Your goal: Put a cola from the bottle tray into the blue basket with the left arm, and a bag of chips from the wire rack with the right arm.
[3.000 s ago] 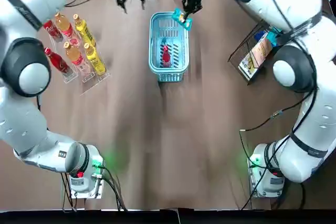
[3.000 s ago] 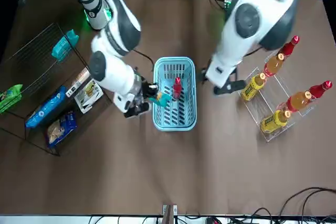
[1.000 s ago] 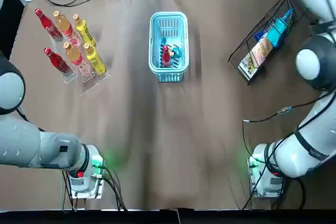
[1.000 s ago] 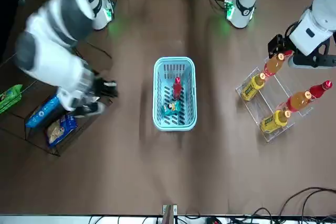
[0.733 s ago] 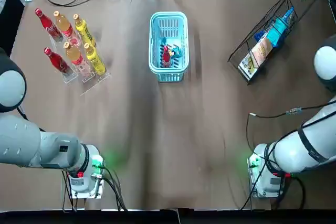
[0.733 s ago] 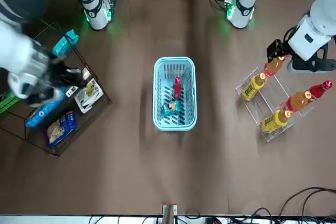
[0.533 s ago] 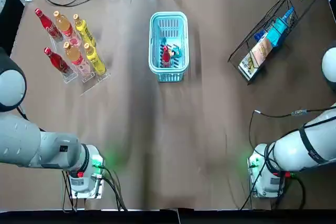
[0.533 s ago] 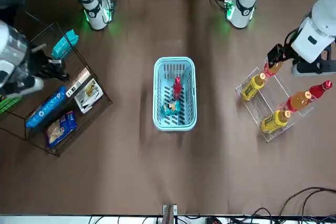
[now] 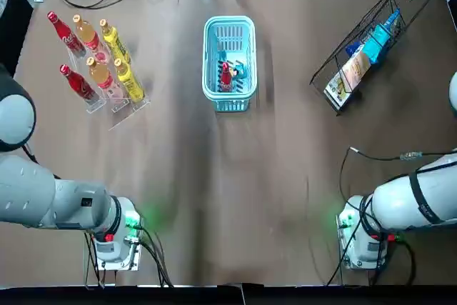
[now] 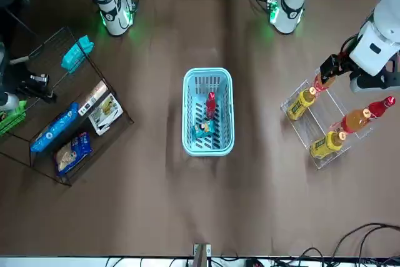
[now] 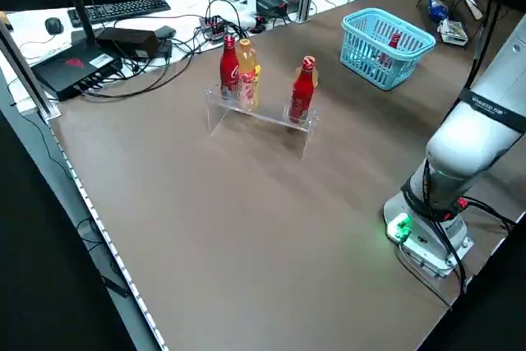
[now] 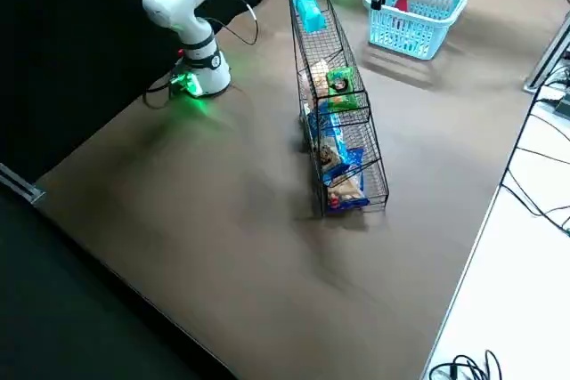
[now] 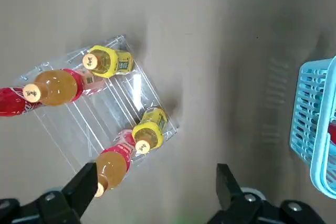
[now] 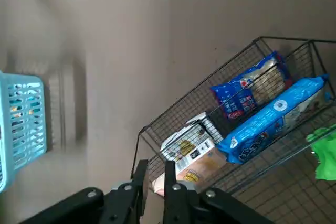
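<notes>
Checking front cam: cola, chips sat in blue basket; wrist cams showed left gripper spread, right gripper pinched.

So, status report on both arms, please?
Left gripper open, by bottle tray. Right gripper shut, empty, near rack. Cola and chips in basket.

I saw the left gripper spread wide, apparently hovering above the bottle tray, with the blue basket nearby.
</notes>
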`<move>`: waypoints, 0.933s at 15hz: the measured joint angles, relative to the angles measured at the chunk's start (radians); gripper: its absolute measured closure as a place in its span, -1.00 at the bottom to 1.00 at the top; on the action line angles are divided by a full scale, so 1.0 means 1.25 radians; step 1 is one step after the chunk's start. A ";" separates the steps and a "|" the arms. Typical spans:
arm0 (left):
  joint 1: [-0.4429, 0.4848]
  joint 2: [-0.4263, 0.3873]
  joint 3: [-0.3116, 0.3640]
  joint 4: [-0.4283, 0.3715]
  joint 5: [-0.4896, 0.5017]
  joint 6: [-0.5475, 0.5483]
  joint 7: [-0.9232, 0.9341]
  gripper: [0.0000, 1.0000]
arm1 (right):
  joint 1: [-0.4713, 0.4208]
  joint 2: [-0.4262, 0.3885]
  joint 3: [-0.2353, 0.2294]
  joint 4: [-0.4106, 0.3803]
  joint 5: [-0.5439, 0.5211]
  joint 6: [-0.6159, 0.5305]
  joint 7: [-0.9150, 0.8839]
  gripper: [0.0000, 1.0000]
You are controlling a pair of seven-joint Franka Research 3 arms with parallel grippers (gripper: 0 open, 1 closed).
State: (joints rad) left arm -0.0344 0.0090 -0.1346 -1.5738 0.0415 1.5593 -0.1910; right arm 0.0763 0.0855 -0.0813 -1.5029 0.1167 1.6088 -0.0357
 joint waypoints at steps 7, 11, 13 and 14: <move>0.000 0.007 0.000 0.000 0.000 0.001 -0.003 -0.99 | -0.027 -0.041 0.001 -0.071 -0.002 0.056 -0.012 -0.07; -0.001 0.007 -0.002 0.000 0.000 0.001 -0.004 -0.99 | -0.028 -0.041 0.006 -0.072 -0.003 0.055 -0.012 -0.79; -0.001 0.007 -0.002 0.000 0.000 0.001 -0.004 -0.99 | -0.034 -0.041 0.005 -0.073 -0.004 0.053 -0.014 -1.00; -0.001 0.007 -0.003 0.000 0.000 0.001 -0.004 -0.99 | -0.038 -0.041 0.005 -0.073 -0.004 0.045 -0.015 -1.00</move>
State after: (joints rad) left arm -0.0353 0.0182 -0.1379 -1.5738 0.0415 1.5601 -0.1955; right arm 0.0295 0.0342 -0.0752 -1.5942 0.1112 1.6648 -0.0546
